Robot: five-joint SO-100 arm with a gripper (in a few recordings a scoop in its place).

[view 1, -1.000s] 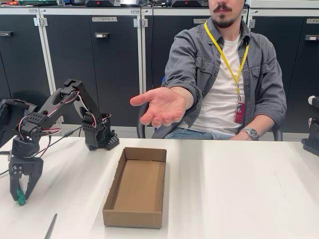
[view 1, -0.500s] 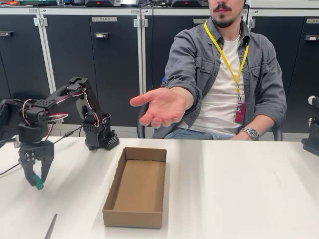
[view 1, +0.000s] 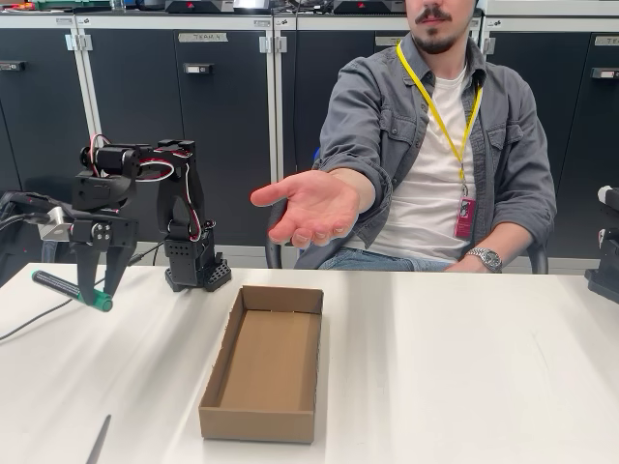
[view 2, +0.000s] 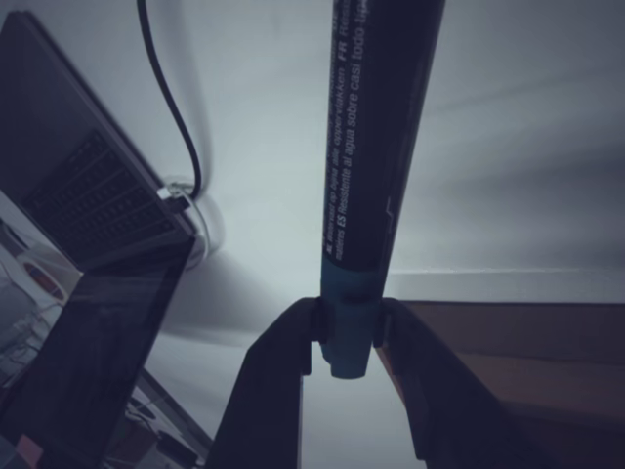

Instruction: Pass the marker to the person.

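My gripper (view 1: 104,288) hangs above the table at the left of the fixed view, shut on the marker (view 1: 70,290). The marker lies nearly level, its black body pointing left and its green end (view 1: 103,304) between my fingertips. In the wrist view the marker (view 2: 376,147) runs up from my gripper (view 2: 344,342), dark with white lettering, its green end pinched between the two fingers (view 2: 269,381). The person (view 1: 435,145) sits behind the table and holds an open hand (view 1: 309,205), palm up, out over the far edge, well to the right of my gripper.
An open cardboard box (view 1: 266,362) lies on the white table in front of the hand. A thin grey stick (view 1: 97,440) lies at the front left edge. A laptop (view 2: 88,274) and a black cable (view 2: 171,107) are on the table in the wrist view.
My arm has lifted the marker off the table and swung it from pointing away from the fixed camera to pointing left. The gripper moved up and right. The person's hand stayed in place.
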